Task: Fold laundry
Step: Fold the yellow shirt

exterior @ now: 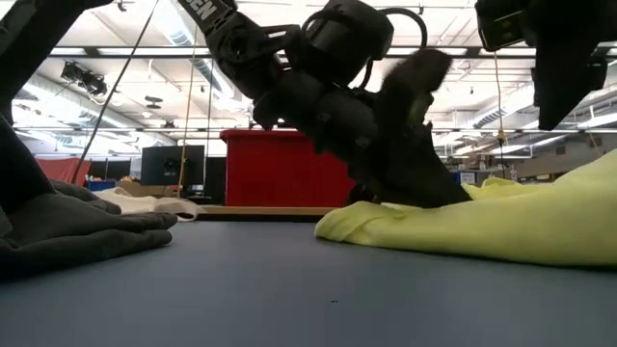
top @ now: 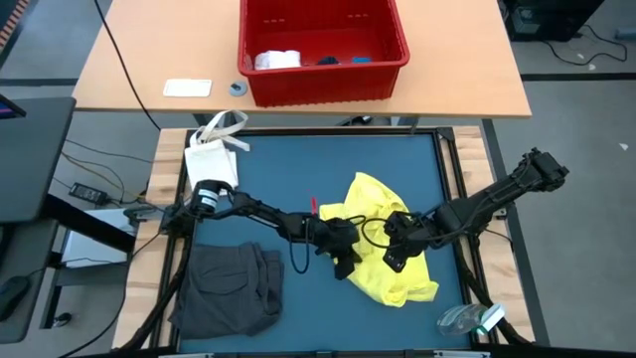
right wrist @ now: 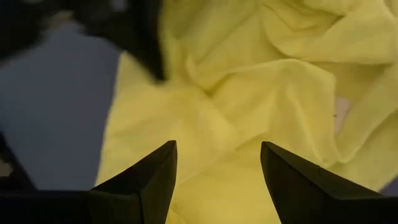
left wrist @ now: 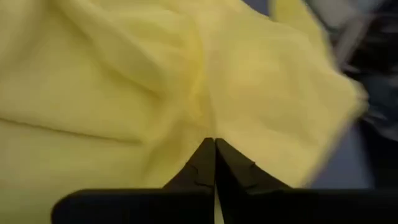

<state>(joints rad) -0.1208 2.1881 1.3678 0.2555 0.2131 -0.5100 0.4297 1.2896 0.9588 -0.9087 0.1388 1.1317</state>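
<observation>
The bright yellow T-shirt (top: 390,234) lies crumpled on the blue mat, right of the middle. My left gripper (left wrist: 214,144) reaches in from the table's left and is shut on the shirt's left part. My right gripper (right wrist: 217,152) hangs open just above the shirt's near-right part, touching nothing. A dark grey garment (top: 231,286) lies folded at the near left of the mat. A white cloth (top: 276,59) and small blue pieces (top: 360,60) lie in the red basket (top: 323,80). My left gripper pinches a gathered bit of the yellow T-shirt (left wrist: 208,124) between its two fingertips, on the shirt's left side. The fingers slant down from the table's left. Creases in the cloth run toward the fingertips. The shirt lies slack on the mat (exterior: 289,280).
A small white bag with strap handles (top: 214,149) lies at the mat's far left corner. A clear plastic thing (top: 472,318) sits at the near right corner. A white card (top: 187,88) and a tape roll (top: 237,89) lie on the wooden table beside the basket.
</observation>
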